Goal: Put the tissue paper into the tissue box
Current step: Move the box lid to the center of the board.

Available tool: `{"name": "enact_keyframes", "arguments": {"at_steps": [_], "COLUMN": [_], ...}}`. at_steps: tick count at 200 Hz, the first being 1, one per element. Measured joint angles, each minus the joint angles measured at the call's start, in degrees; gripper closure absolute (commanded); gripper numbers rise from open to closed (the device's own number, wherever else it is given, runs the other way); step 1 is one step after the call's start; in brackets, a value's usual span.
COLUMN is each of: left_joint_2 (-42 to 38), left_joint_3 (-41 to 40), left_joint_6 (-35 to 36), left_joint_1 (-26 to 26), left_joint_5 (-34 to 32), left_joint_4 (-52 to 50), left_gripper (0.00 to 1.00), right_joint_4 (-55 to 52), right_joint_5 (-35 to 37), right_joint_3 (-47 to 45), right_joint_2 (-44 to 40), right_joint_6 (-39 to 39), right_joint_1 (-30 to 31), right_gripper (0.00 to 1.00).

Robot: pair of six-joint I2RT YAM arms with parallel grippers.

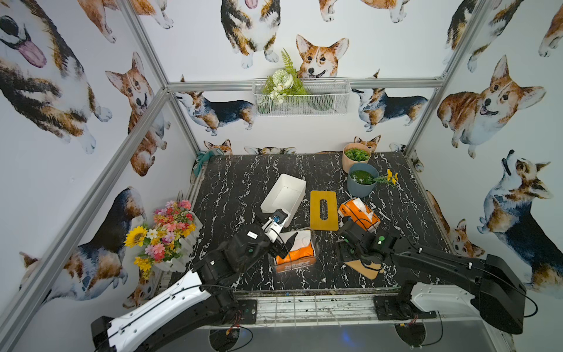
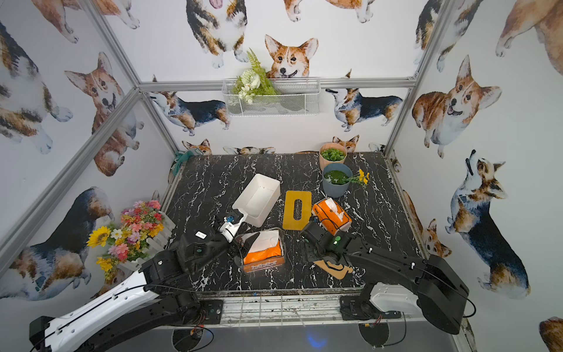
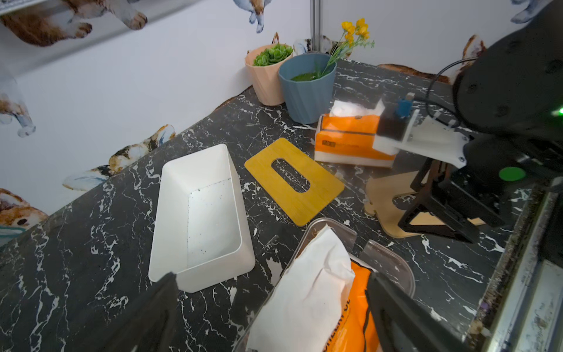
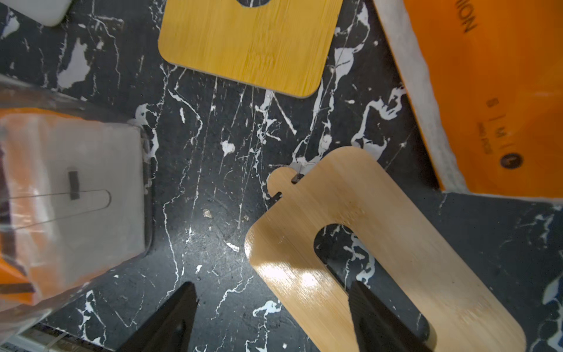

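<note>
Right now my left fingers [image 3: 393, 311] are spread wide, at the left part of the clear tissue box, clamping nothing; whether either tip brushes the wrapper of the orange tissue pack [image 1: 300, 251] I cannot tell. That pack sits inside the clear box [image 3: 387, 256] at the front middle of the dark marbled surface [image 1: 243, 183]. It lies tilted, with a white tissue sheet standing up over the box rim. My right fingers [image 4: 374, 323] are parted too and empty. They hang just above the pale wooden lid [image 4: 380, 213], which lies flat on the surface to the right of the clear box; one tip is over the lid's slot and the other over bare marble beside its edge. Behind the clear box, an empty white box [image 1: 283, 195] lies open, and a yellow bamboo lid [image 1: 315, 210] with a slot lies flat just beside it. A second orange tissue pack [image 1: 359, 213] rests to the right of that lid, with tissue poking from its top. It is near a blue pot [image 1: 361, 186], and a pink pot [image 1: 355, 161] stands at the back.
</note>
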Motion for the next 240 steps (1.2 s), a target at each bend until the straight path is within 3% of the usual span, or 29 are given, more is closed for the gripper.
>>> {"name": "enact_keyframes", "arguments": {"at_steps": [49, 70, 122, 167, 240], "left_joint_2": [5.92, 6.05, 5.75, 4.15, 2.58], "left_joint_3": [2.51, 2.01, -2.38, -3.69, -4.37], "left_joint_6": [-4.24, -5.14, -5.86, -6.08, -6.45], "left_joint_1": [15.52, 19.12, 20.2, 20.24, 20.26], "left_joint_5": [10.54, 14.23, 18.21, 18.21, 18.12], "left_joint_4": [-1.73, -1.66, -0.22, 0.59, 1.88], "left_gripper": [0.0, 0.0, 0.0, 0.0, 0.0], "right_joint_4": [0.15, 0.59, 4.04, 14.05, 31.61], "right_joint_5": [-1.18, -2.12, -4.7, -8.39, -15.65], "right_joint_3": [-1.55, -2.49, -3.5, -5.29, -9.79], "right_joint_2": [0.85, 2.01, 5.33, 7.5, 7.82], "right_joint_6": [0.04, 0.24, 0.48, 1.62, 6.95], "right_joint_1": [0.0, 0.0, -0.57, -4.37, -16.44], "right_gripper": [0.18, 0.18, 0.19, 0.21, 0.21]}}
